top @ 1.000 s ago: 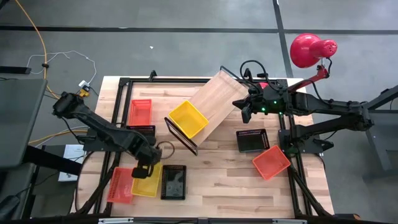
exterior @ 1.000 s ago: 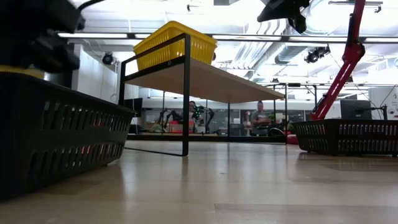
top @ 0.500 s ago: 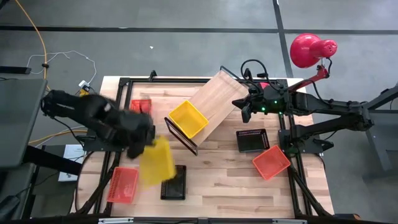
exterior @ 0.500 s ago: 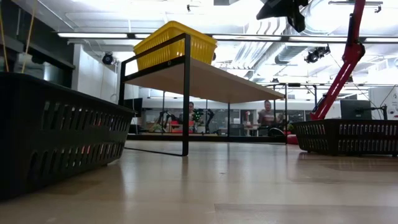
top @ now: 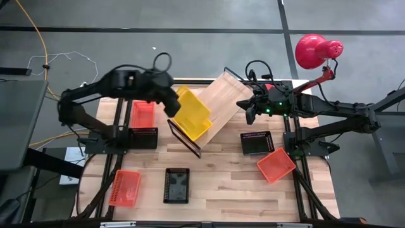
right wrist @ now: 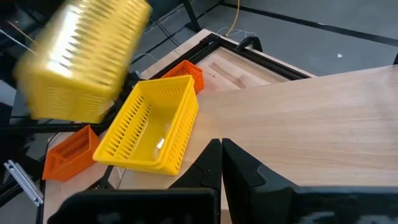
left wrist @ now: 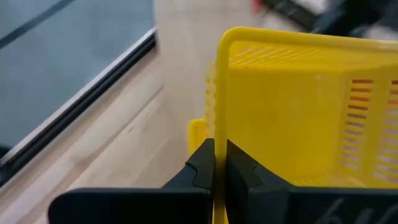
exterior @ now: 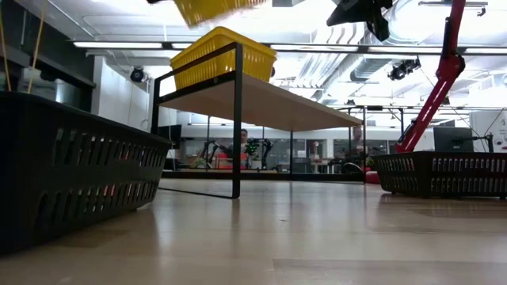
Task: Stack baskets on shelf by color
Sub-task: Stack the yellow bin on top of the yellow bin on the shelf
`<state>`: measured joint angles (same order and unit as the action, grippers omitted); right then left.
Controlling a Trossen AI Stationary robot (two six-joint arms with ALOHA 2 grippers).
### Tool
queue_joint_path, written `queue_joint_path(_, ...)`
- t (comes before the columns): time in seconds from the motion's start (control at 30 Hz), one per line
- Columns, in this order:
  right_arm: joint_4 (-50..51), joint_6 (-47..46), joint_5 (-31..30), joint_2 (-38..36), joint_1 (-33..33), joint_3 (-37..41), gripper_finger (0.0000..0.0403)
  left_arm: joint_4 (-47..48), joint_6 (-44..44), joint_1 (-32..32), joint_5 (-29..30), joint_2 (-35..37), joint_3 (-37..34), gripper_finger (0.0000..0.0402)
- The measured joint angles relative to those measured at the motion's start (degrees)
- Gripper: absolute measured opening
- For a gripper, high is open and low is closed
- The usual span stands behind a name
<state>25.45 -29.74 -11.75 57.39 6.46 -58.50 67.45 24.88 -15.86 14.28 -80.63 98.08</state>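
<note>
Over the shelf's left end, in the high view, the left gripper carries a yellow basket tilted above a second yellow basket that sits on the board; the right gripper hangs by the shelf's right end. Two orange baskets lie near the table's left edge, one at the front-left corner and one farther back, a third orange one lies inside the right edge, and black baskets sit at the front and right. Level across the table, the low view shows what overhead hides: the carried basket hangs clear above the seated one, with open room beneath the shelf. From the left wrist, dark fingers pinch the yellow rim. Past the right wrist's fingers, pressed together on nothing, both yellow baskets appear, one blurred aloft. No writing can be read.
</note>
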Motion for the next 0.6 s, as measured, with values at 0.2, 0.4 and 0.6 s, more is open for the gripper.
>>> queue_joint_path(0.2,0.0,0.0,0.0,0.0,0.0,0.0,0.0,2.5,-1.33,-1.9,-0.56,-4.86,-0.04,0.0)
queue_joint_path(0.4,0.02,0.04,-0.33,0.0,0.0,0.0,0.0,3.5,-2.6,-1.92,-4.79,-6.11,-0.04,0.0)
queue_joint_path(0.6,0.04,0.07,-1.62,0.0,0.0,0.0,0.0,6.03,-1.7,-1.9,-4.74,-6.05,-0.04,0.0)
